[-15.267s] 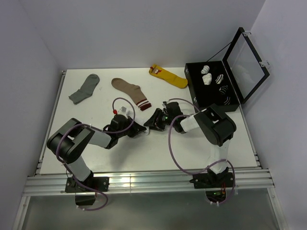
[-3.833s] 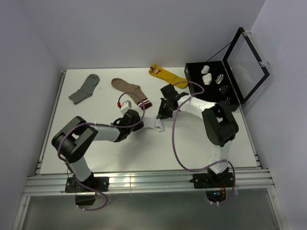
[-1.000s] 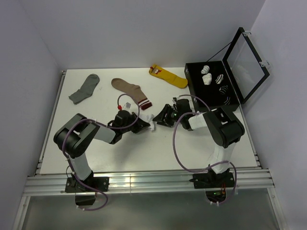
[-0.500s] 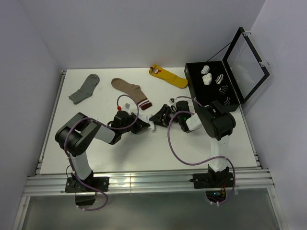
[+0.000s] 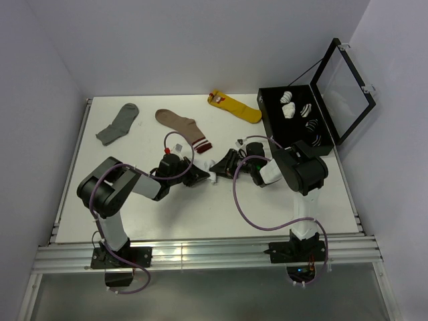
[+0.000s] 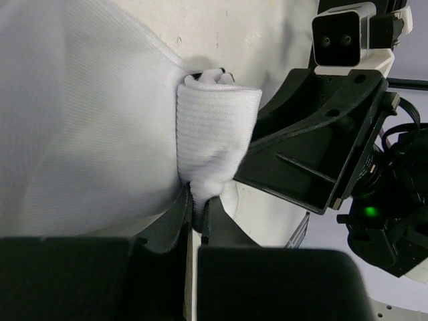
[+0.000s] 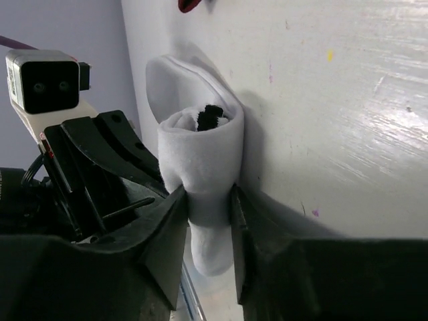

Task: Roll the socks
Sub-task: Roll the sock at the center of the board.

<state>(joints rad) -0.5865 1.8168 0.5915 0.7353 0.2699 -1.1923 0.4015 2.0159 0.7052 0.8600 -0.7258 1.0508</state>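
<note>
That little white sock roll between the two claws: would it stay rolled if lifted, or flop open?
Probably soft and light: the sock roll dents where the right gripper squeezes it. It may unroll if released, since loose fabric spreads out beside it, pinched by the left gripper.

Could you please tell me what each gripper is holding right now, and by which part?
Both hold the rolled socks: the right gripper clasps the roll around its middle; the left gripper pinches fabric at one end.
</note>
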